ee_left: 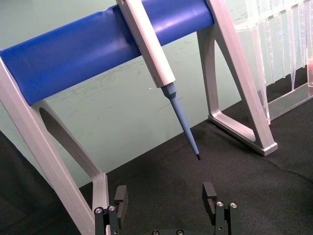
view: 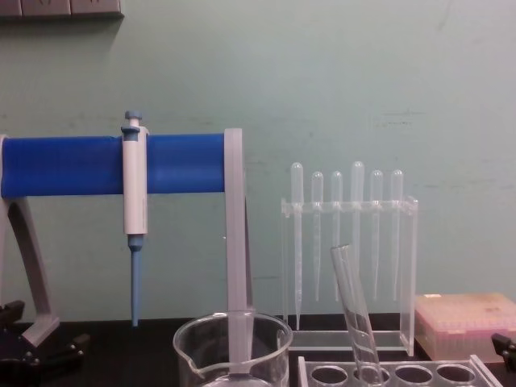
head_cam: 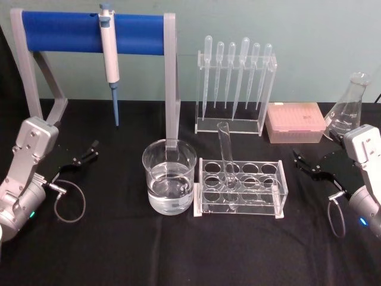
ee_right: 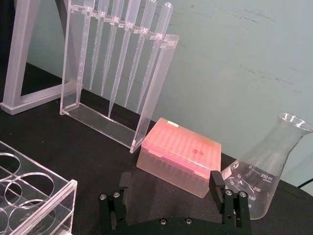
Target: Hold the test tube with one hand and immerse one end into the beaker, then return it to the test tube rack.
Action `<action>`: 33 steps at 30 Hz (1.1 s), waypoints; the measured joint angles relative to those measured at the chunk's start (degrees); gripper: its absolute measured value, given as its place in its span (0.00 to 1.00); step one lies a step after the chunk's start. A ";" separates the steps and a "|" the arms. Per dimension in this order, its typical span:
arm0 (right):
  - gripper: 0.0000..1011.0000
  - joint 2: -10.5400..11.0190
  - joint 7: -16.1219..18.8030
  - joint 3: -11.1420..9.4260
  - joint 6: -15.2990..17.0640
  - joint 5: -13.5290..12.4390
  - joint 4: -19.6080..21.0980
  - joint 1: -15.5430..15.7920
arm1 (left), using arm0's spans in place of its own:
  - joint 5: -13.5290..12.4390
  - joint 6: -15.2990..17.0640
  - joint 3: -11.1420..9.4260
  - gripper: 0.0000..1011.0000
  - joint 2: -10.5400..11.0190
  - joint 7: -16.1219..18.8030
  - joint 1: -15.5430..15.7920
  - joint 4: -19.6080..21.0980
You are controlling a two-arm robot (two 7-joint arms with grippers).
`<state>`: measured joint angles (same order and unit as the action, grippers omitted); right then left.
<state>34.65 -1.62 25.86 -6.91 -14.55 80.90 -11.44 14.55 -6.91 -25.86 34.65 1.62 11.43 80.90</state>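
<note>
The test tube point(head_cam: 227, 154) leans in a hole of the clear rack point(head_cam: 240, 187) at the table's middle, its open rim up; the chest view shows the tube point(view: 355, 310) tilted left. Left of the rack stands the beaker point(head_cam: 169, 176), about half full of clear liquid, its rim also low in the chest view point(view: 232, 334). My left gripper point(head_cam: 85, 156) rests open at the table's left, far from both, and its fingers point(ee_left: 209, 196) hold nothing. Over at the right my right gripper point(head_cam: 311, 165) is open too, its fingers point(ee_right: 217, 183) empty.
A blue-barred stand point(head_cam: 92, 33) holds a white-and-blue pipettor point(head_cam: 109, 56) at the back left. A pipette rack point(head_cam: 236, 89) stands behind the tube rack. At the back right sit a pink tip box point(head_cam: 295, 122) and a conical flask point(head_cam: 349, 108).
</note>
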 joint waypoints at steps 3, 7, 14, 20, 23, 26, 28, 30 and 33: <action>0.99 0.00 0.00 0.00 0.00 0.00 0.00 0.00 | 0.00 0.00 0.00 0.99 0.00 0.00 0.00 0.00; 0.99 0.00 0.00 0.00 0.00 0.00 0.00 0.00 | 0.00 0.00 0.00 0.99 0.00 0.00 0.00 0.00; 0.99 0.00 0.00 0.00 0.00 0.00 0.00 0.00 | 0.00 0.00 0.00 0.99 0.00 0.00 0.00 0.00; 0.99 0.00 0.00 0.00 0.00 0.00 0.00 0.00 | 0.00 0.00 0.00 0.99 0.00 0.00 0.00 0.00; 0.99 0.00 0.00 0.00 0.00 0.00 0.00 0.00 | 0.00 0.00 0.00 0.99 0.00 0.00 0.00 0.00; 0.99 0.00 0.00 0.00 0.00 0.00 0.00 0.00 | 0.00 0.00 0.00 0.99 0.00 0.00 0.00 0.00; 0.99 0.00 0.00 0.00 0.00 0.00 0.00 0.00 | 0.00 0.00 0.00 0.99 0.00 0.00 0.00 0.00; 0.99 0.00 0.00 0.00 0.00 0.00 0.00 0.00 | 0.00 0.00 0.00 0.99 0.00 0.00 0.00 0.00; 0.99 0.00 0.00 0.00 0.00 0.00 0.00 0.00 | 0.00 0.00 0.00 0.99 0.00 0.00 0.00 0.00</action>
<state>34.65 -1.62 25.86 -6.91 -14.55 80.90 -11.43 14.55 -6.91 -25.86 34.65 1.62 11.43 80.90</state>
